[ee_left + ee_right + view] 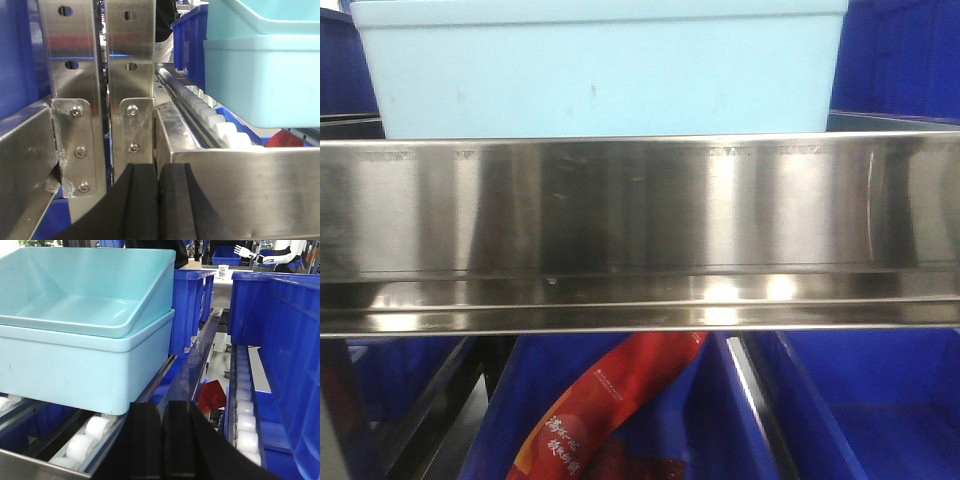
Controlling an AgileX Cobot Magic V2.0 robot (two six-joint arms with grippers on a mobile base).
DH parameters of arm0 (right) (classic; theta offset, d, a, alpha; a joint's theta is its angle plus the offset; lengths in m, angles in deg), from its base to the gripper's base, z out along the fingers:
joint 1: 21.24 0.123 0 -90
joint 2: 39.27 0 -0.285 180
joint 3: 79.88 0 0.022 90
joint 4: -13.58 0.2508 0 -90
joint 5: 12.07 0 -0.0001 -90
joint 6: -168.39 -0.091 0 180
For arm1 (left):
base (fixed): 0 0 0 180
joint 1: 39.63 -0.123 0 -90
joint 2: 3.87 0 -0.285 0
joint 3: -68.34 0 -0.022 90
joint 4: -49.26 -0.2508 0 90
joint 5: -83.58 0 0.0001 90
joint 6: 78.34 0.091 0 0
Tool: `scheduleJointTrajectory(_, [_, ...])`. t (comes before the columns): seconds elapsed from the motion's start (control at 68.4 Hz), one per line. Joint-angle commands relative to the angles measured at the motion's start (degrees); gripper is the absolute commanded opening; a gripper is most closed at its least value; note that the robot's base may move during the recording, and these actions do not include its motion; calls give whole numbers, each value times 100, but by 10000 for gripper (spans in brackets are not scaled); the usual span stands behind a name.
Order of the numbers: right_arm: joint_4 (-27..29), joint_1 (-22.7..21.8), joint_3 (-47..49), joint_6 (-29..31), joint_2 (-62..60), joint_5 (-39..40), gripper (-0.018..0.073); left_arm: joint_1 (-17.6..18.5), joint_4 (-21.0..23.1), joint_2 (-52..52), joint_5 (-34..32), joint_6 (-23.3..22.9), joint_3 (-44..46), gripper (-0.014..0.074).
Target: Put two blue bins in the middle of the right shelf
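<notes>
The two bins (85,335) sit nested, the upper one tilted inside the lower, on a roller shelf (92,432) flanked by dark blue crates (280,355). Whether this is the target shelf I cannot tell, so the move may be unfinished. Left gripper (157,200) and right gripper (162,440) are both closed and empty, just short of the bins.
</notes>
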Motion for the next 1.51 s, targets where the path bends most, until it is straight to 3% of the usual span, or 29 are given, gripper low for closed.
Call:
scheduleJointTrajectory(0.0, [-46,-12,-7,2,-20,132,-153,-13,17,37,-180,32,14,-111])
scheduleJointTrajectory(0.862, [-46,-70,-21,16,-33,120,-153,-13,17,37,-226,32,14,-111])
scheduleJointTrajectory(1.184, [573,-1630,-660,371,-895,-100,-153,-13,17,37,-226,32,14,-111])
scheduleJointTrajectory(1.49, [582,-2268,-1747,371,-2191,10,-153,-13,17,37,-226,32,14,-111])
